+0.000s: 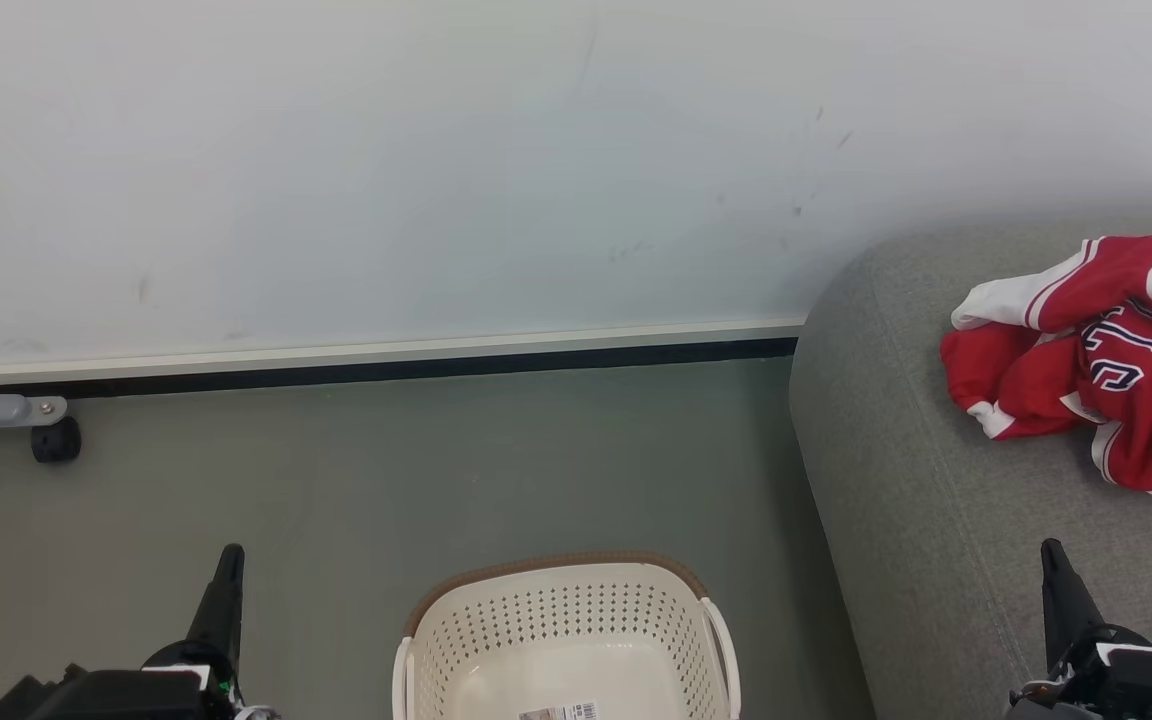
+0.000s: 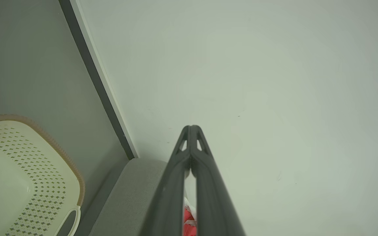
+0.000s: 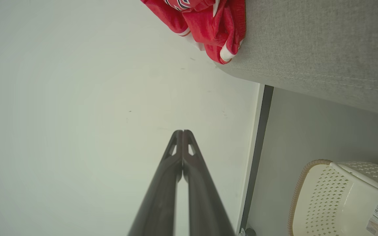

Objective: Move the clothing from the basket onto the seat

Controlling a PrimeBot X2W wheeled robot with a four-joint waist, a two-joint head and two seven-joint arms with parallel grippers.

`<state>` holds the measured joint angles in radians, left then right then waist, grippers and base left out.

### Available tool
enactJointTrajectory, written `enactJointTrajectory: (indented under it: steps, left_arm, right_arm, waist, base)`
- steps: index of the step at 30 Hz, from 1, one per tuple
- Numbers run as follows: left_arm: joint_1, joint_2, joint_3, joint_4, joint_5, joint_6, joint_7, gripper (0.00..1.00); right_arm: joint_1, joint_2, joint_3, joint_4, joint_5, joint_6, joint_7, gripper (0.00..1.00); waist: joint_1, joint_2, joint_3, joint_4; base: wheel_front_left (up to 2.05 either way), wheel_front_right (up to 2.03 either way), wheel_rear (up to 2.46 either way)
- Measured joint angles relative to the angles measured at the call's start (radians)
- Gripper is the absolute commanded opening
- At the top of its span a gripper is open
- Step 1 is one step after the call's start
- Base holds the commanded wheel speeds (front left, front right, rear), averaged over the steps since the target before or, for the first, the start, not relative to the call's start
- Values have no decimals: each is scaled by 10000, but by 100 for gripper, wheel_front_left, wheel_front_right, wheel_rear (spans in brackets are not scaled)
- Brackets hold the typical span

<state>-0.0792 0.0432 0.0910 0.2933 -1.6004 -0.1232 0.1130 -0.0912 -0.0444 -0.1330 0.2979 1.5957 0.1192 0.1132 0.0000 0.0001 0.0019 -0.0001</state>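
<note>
The soft red clothing (image 1: 1086, 360) with white panels and striped trim lies crumpled in one heap on the large grey fabric seat (image 1: 896, 520), toward its far right part, and the picture edge cuts it. Dark outlined letters show on one fold. The small cream-white plastic basket (image 1: 556, 610), with perforated walls and a brown woven-look rim, stands upright on the floor near the seat's rounded left side, not touching it. A barcode sticker lies on its smooth bottom.

Crumpled clothing (image 1: 1106, 360) on seat (image 1: 916, 520), basket (image 1: 556, 612) on floor (image 1: 386, 470)
</note>
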Motion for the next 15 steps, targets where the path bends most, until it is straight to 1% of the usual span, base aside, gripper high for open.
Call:
enactJointTrajectory:
  steps: [15]
  left_arm:
    - [0,-2,0,12,0,-2,0,0]
  right_arm:
    - [-1,0,0,2,0,2,0,0]
  waist:
    - [0,-1,-1,0]
  base:
    - [0,0,0]
